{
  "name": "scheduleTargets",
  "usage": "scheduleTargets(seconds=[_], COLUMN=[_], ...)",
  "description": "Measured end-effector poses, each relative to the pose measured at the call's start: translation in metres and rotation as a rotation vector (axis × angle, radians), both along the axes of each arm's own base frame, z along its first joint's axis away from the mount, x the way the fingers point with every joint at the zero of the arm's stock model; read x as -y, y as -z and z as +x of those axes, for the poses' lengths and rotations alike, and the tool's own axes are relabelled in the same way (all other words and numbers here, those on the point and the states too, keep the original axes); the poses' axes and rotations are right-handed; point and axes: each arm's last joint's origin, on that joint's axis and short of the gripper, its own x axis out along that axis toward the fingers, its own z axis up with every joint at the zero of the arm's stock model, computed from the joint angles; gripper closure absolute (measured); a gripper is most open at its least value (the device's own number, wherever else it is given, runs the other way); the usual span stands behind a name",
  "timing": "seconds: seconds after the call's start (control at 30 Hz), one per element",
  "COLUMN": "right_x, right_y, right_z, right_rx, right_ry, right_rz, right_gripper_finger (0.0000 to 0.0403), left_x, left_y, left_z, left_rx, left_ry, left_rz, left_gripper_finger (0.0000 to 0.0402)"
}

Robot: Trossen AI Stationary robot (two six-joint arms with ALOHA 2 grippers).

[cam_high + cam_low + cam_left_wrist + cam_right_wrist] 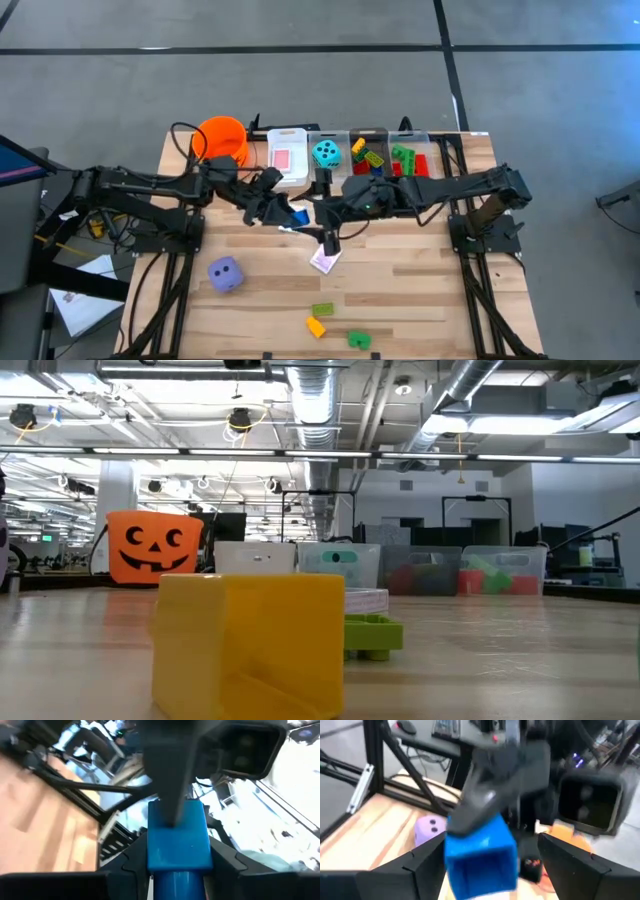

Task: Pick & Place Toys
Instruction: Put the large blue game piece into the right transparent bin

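Observation:
Above the middle of the table my left gripper (291, 213) is shut on a blue brick (177, 840), held in the air. My right gripper (323, 216) meets it from the right, open, with its fingers (422, 865) standing on either side of the brick (480, 850). On the table lie a purple die (225, 274), a pink-backed card (325, 262), and green (322, 310), yellow (316, 326) and green (358, 340) bricks near the front edge. Neither gripper shows in the low view. My left gripper pinches the blue brick's near end by its two sides (151, 857) between its two fingers, coming level from the table's left. The brick sticks out forward past the fingers, lifted clear of the table. My right gripper: one finger (170, 780) lies against or just before the brick's far end; I cannot tell whether it touches.
Along the far edge stand an orange pumpkin bucket (224, 138), a white bin (287, 158) with a card, a clear bin with a teal die (326, 153), and bins with bricks (368, 158) (408, 160). Bare wood lies at the front left and right.

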Motion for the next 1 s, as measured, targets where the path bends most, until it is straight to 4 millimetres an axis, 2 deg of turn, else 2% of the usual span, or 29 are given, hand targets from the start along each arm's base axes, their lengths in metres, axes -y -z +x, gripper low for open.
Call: scheduleTargets(seconds=[0.6, 0.73, 0.93, 1.0], right_x=[-0.0016, -0.0016, -0.0025, -0.0030], right_y=[0.0002, 0.0000, 0.0008, 0.0007], right_z=[-0.0026, -0.0026, -0.0031, -0.0033], right_rx=[-0.020, -0.019, -0.028, -0.028], right_ry=[-0.004, -0.004, 0.010, 0.014], right_rz=[-0.006, -0.001, 0.056, 0.070], right_gripper_finger=[0.0118, 0.0160, 0.0285, 0.0284], left_x=[-0.0006, -0.0006, -0.0007, -0.0007], left_y=[0.0008, 0.0009, 0.0023, 0.0022], left_z=[0.0002, 0.0003, 0.0005, 0.0006], left_rx=[0.003, 0.003, -0.016, -0.010], left_ry=[0.005, 0.004, 0.004, -0.005], left_rz=[0.000, 0.000, -0.021, -0.013], left_gripper_finger=[0.0273, 0.0273, 0.0262, 0.0251])
